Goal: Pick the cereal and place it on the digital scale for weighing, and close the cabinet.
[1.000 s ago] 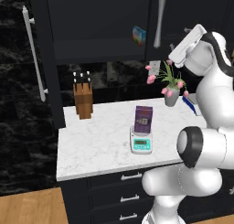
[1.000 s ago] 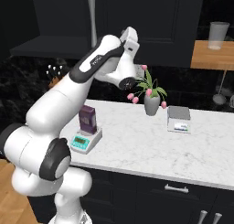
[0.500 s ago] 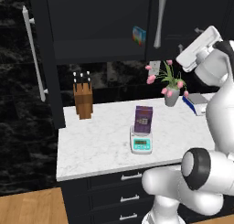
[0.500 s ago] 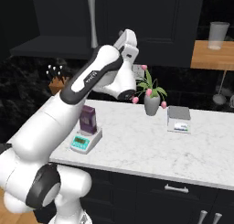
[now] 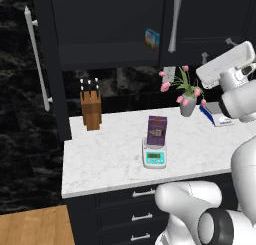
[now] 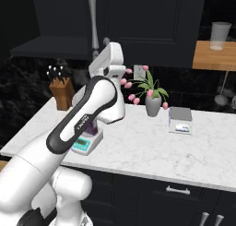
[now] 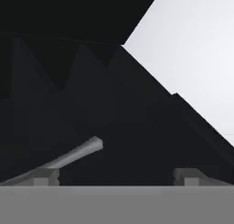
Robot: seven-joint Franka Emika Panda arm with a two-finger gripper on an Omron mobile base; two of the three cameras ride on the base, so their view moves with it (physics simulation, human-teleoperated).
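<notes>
The tall purple cereal box (image 5: 157, 130) is standing upright on the low teal-and-white digital scale (image 5: 154, 158), just right of centre in the left base view, on the white marble counter (image 5: 110, 159). In the right base view the white arm is crossing in front, hiding most of the box and cutting off part of the scale (image 6: 84, 144) at middle left. The big black wall cabinet (image 5: 110, 26) is filling the top of the left base view, its left door (image 5: 50, 69) standing swung open at the upper left with a long silver bar handle (image 5: 37, 64); a small light-blue box (image 5: 152, 38) is sitting on the inner shelf. The gripper (image 7: 116, 175) is showing two dark tips at the bottom of the hand view, set well apart with nothing between them, facing a dark panelled surface and a silver bar (image 7: 68, 159) at lower left. The wooden knife block (image 5: 90, 106) is sitting at the counter's back left, the pink tulips in a grey vase (image 5: 186, 96) at right.
</notes>
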